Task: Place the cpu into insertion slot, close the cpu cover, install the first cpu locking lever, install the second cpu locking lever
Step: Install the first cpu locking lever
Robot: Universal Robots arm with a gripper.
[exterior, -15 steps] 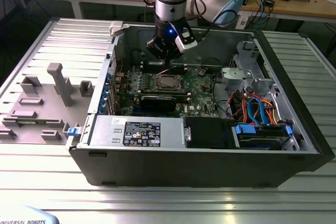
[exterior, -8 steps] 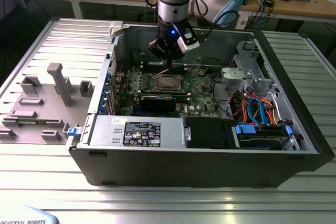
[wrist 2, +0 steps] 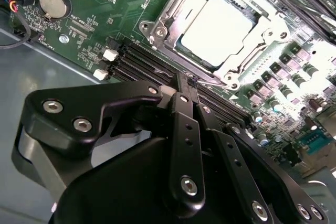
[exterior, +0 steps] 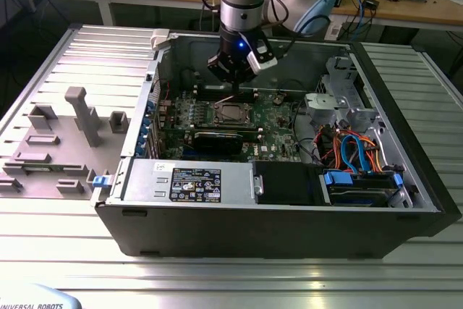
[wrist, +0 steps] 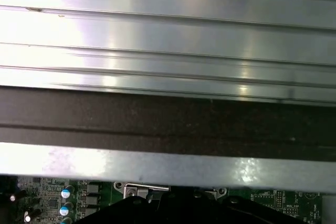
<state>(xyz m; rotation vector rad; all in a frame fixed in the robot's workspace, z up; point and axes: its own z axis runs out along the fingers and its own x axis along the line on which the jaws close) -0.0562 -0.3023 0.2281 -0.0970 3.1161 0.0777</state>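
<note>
While one cpu (wrist 2: 214, 29) sits under one cpu cover (wrist 2: 167, 24), jaws are pinched together.

open computer case (exterior: 405, 200) on ribbed metal table (exterior: 217, 280), grey side panel (exterior: 65, 135) beside

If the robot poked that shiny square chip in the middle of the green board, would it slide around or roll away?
Probably not. The cpu is flat and square, so it has nothing to roll on. It sits inside the insertion slot with the cpu cover framing its edges, so it likely stays put. The gripper is shut beside it.
</note>
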